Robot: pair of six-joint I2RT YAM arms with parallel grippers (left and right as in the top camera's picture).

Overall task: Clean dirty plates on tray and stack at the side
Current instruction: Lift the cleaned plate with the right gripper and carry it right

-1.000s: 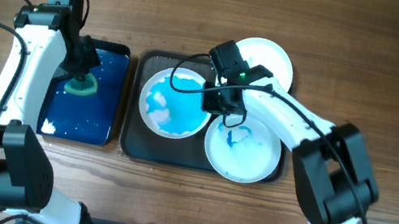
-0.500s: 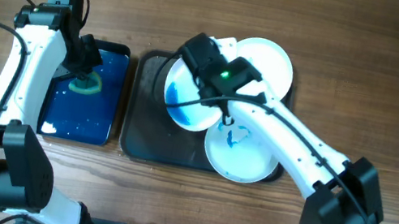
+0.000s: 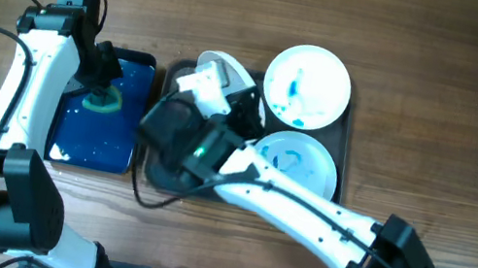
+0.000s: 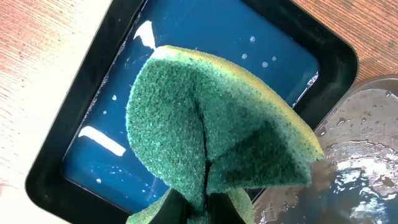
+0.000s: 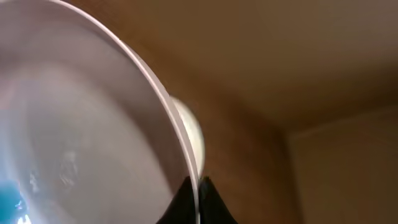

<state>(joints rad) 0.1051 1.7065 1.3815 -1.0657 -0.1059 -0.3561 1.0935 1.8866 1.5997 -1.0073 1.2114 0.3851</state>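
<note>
Look at your sponge (image 4: 211,143): a coarse, fibrous green scouring face, fully matt, with a strip of softer yellow foam along its upper edge. Beneath it the basin (image 4: 61,146) is glossy black plastic, and the blue water inside throws back white glints. In the right wrist view your plate (image 5: 81,143) is smooth, glossy white; ceramic or hard plastic, you can't tell. From above, the far plate (image 3: 306,87) and the near plate (image 3: 298,164) show that same shiny white under blue smears, the tray (image 3: 174,75) is dark, wet and shiny, and the counter (image 3: 450,53) is brown wood with plain grain and a low satin sheen
</note>
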